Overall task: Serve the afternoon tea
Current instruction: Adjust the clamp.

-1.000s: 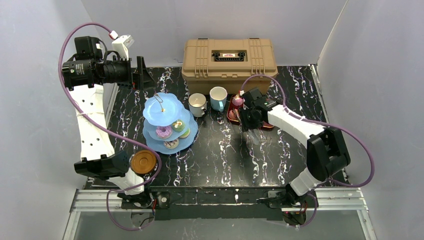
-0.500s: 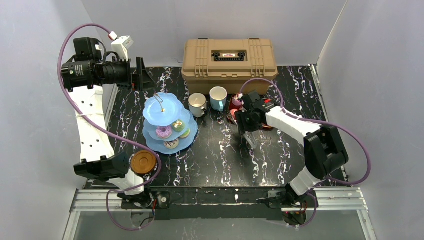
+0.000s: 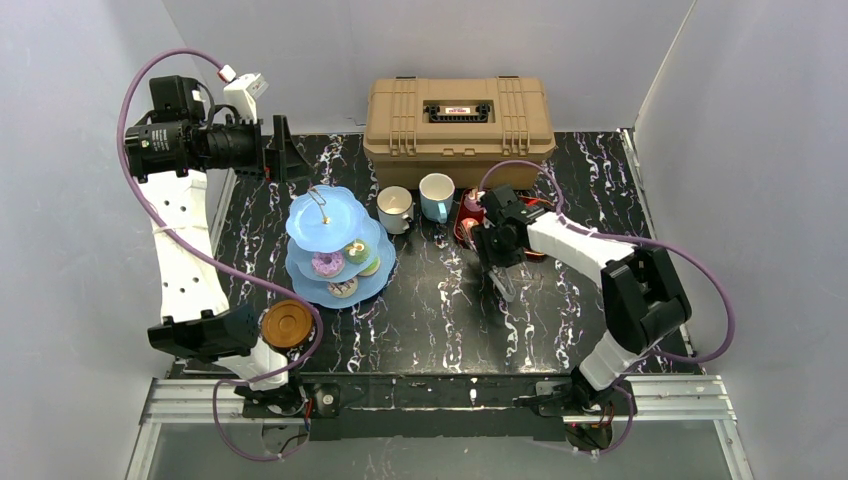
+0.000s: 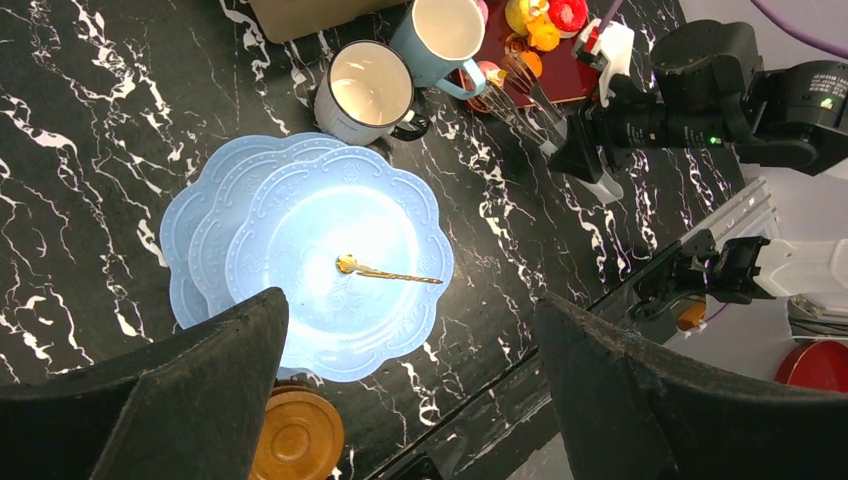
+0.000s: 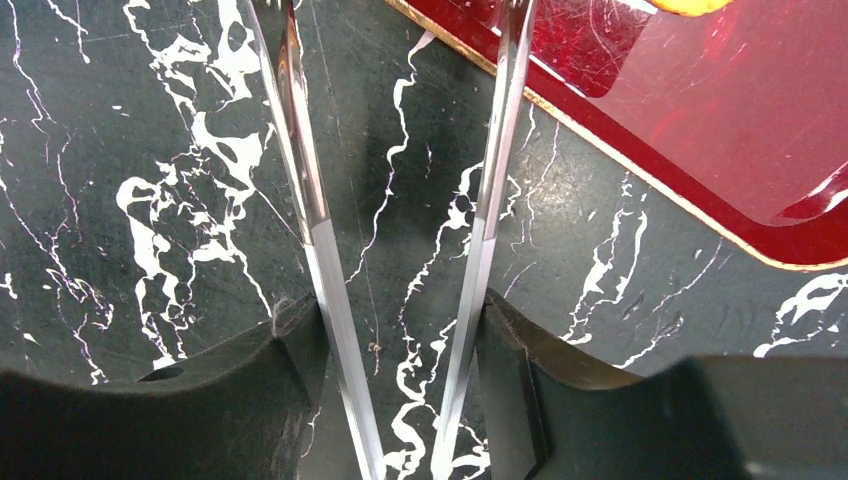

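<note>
Right gripper (image 5: 400,330), the nearer one: jaws closing on the tongs (image 5: 312,240), whose long axis points ahead across the tray (image 5: 700,130) edge toward the toy cakes (image 4: 525,18) beyond. Left gripper (image 4: 408,305): jaws apart, high above the cake stand (image 3: 300,225), left on the surface (image 3: 440,310).

tongs (image 5: 320,260): tips cut off at top | cake stand (image 4: 300,225): lower tiers mostly hidden

The cake stand (image 3: 305,228) sits left on the counter (image 3: 440,310), donuts (image 3: 328,264) on its lower tiers, a saucer (image 3: 285,323) before it. The left mug (image 3: 395,208) and right mug (image 3: 436,196) stand just right of it, the toolbox (image 3: 460,115) behind them, the tray (image 5: 720,130) further right. My right pincer (image 5: 400,315), tongs (image 5: 325,270) between its fingers, hangs before the tray.
</note>
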Controlling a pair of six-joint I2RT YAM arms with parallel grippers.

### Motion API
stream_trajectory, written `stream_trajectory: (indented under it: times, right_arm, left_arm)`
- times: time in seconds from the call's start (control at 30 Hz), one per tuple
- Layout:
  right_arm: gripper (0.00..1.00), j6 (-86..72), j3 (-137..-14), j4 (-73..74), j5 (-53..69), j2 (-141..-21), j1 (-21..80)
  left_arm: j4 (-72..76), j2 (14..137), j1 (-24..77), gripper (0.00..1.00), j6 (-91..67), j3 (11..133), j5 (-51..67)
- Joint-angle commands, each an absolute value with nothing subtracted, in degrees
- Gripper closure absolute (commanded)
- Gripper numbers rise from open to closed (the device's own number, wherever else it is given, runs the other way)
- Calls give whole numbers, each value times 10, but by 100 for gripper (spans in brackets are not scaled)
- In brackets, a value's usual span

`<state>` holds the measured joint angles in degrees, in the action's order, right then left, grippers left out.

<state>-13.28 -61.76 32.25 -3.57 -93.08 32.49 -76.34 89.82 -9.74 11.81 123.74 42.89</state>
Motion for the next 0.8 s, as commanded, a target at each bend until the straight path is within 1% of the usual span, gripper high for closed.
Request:
stream_trajectory:
  times: [0.0, 0.27, 0.47, 0.53, 0.6, 0.77]
  right_arm:
    - [41, -120, -683, 377, -43, -950, 327]
    - [46, -101, -740, 468, -11, -993, 323]
    - [48, -89, -783, 526, -10, -1015, 310]
    - [51, -87, -801, 535, -7, -1020, 303]
    - [56, -86, -816, 541, -4, -1024, 299]
    - [80, -80, -820, 540, 26, -1034, 298]
  left_arm:
    - [-767, 885, -102, 9, 121, 1232, 444]
    - [-767, 879, -105, 9, 124, 1230, 443]
    - [-767, 880, -106, 9, 124, 1230, 450]
    - [-767, 881, -106, 9, 123, 1230, 452]
    - [-766, 881, -107, 9, 123, 1232, 452]
    - [-766, 879, -109, 9, 125, 1236, 452]
